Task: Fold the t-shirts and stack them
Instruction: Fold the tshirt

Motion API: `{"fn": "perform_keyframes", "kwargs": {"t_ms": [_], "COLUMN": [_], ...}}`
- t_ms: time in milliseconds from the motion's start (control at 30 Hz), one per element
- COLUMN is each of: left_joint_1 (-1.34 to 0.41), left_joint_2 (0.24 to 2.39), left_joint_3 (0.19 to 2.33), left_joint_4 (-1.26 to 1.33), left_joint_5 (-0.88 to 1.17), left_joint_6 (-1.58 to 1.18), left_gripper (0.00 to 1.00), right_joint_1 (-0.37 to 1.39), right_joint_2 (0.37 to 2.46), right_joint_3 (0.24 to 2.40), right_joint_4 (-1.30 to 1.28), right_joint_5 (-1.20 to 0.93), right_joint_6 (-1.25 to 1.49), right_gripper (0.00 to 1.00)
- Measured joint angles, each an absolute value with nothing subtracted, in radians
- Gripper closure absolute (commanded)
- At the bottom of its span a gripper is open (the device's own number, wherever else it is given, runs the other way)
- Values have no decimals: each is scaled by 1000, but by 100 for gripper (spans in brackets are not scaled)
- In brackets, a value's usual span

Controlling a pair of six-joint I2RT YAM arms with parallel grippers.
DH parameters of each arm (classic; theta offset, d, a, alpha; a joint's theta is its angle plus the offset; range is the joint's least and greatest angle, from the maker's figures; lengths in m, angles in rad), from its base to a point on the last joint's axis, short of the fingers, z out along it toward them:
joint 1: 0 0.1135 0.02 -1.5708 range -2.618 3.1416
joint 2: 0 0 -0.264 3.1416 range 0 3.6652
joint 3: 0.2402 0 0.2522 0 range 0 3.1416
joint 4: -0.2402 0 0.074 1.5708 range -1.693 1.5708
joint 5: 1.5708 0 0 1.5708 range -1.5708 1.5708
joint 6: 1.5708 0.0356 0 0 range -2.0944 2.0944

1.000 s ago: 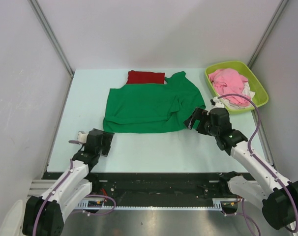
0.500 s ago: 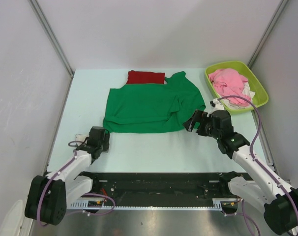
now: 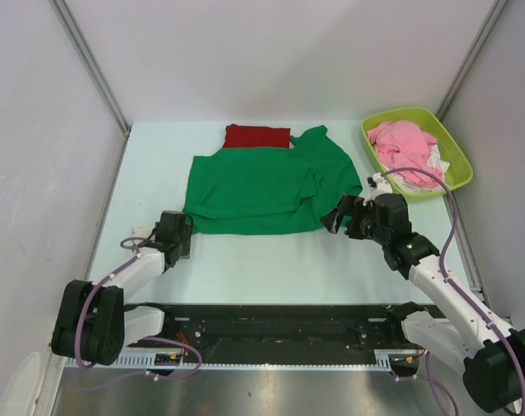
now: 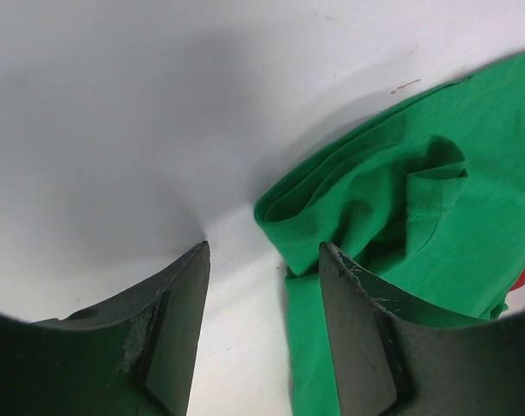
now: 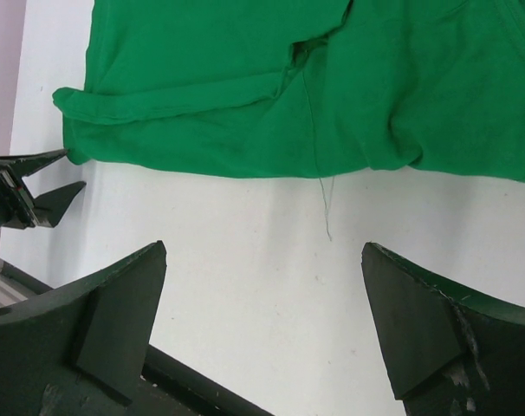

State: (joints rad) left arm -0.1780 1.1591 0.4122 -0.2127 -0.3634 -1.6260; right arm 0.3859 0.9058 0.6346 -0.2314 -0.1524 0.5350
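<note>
Green shirt [image 3: 262,186]: spread mid table [image 3: 245,260], right side flopped inward, near-left corner bunched.
Red shirt [image 3: 257,136]: folded, touching green shirt's far edge.
Left gripper [image 4: 262,260]: fingers apart, empty, low at green shirt's near-left corner.
Right gripper [image 5: 262,251]: spread wide, empty, just off the near-right hem.
Bin [image 3: 454,150]: far right, holds pink cloth [image 3: 401,140].

Even, bright light throughout, with a soft grey shadow across the table [image 4: 98,113] in the left wrist view.
</note>
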Motion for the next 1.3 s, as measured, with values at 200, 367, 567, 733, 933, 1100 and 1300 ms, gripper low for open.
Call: {"fn": "perform_keyframes", "kwargs": {"t_ms": [200,367,567,733,933,1100,1300], "left_joint_1": [-168,-160,-117,-60,-27,-17,-12], "left_joint_2": [1251,1309,1360,1389,1385,1372,1364], "left_joint_3": [463,483,493,504,503,503,503], "left_joint_4": [-170,-140,-94,-45,-33,-37,-40], "left_joint_5": [-362,-352,-310,-262,-230,-216,-197], "left_joint_6": [-1623,-1610,-1572,-1515,-1454,-1414,-1375], "left_gripper": [45,95,100,100,100,100,100], "right_joint_1": [356,329,310,305,260,198,114], "right_joint_2": [909,909,910,912,957,1002,988], "right_joint_3": [614,606,602,602,572,508,417], "right_joint_4": [-211,-209,-207,-208,-210,-206,-202], "right_joint_5": [-184,-202,-215,-216,-199,-179,-140], "right_joint_6": [527,523,523,524,574,675,827], "right_gripper": [0,0,0,0,4,7,9]}}
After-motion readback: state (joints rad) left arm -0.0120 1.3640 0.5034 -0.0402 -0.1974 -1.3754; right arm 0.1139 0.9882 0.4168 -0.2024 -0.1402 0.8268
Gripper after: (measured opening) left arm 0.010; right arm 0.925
